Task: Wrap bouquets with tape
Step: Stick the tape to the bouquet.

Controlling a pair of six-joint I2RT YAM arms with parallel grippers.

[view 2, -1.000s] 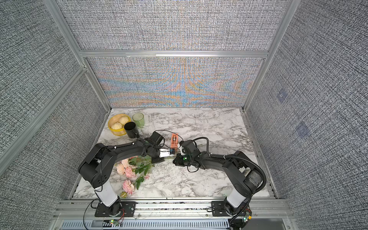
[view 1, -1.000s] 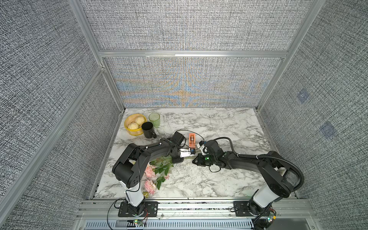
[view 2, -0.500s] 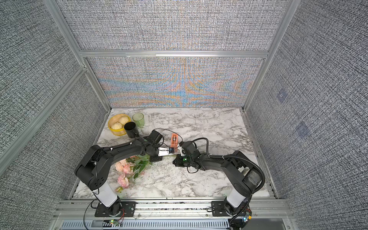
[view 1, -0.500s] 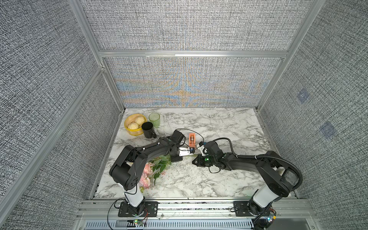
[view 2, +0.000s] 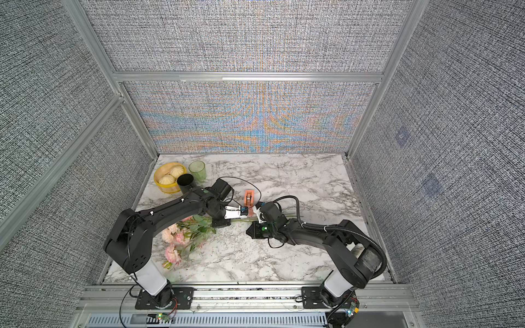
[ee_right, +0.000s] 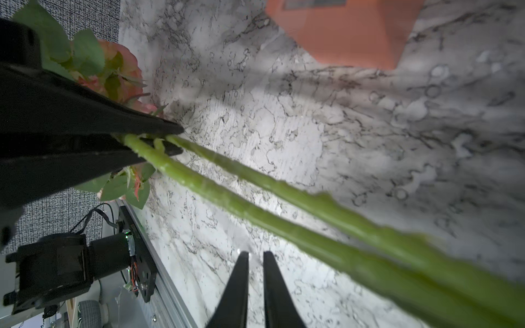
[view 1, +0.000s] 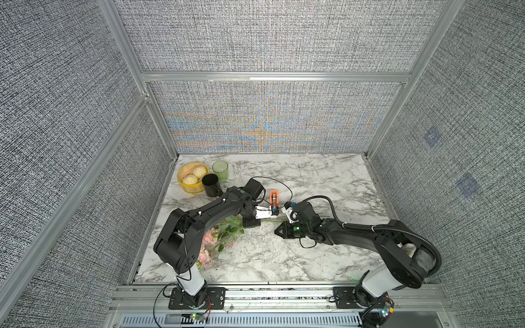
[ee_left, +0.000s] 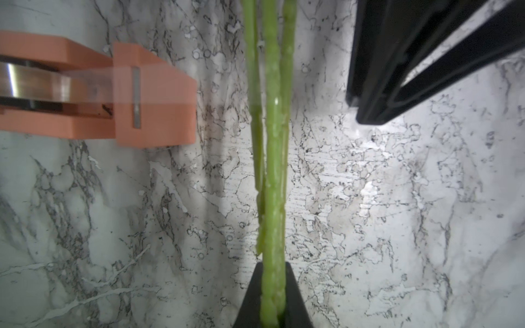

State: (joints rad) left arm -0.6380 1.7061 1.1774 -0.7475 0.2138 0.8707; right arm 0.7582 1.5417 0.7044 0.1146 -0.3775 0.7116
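Blooms of the bouquet [view 1: 224, 231] have swung slightly toward the left arm.
Left gripper [ee_left: 272, 272] clamps its stems; right gripper [ee_right: 255, 255], barely parted, holds nothing.

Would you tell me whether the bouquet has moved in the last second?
Yes; the bouquet shifted back, away from the front rail.

From my seat, the white, grey-veined marble tabletop [view 1: 312, 176] fills the floor of the cell. In its far left corner I see a yellow bowl [view 1: 189, 188]. A green cup [view 1: 220, 170] stands just right of it, and a black mug [view 1: 210, 184] sits nearer to me, just beside both. The orange tape dispenser [view 1: 274, 196] stands near the middle. The bouquet [view 1: 221, 235] lies at the near left, blooms on the marble and stems pointing right toward the centre.
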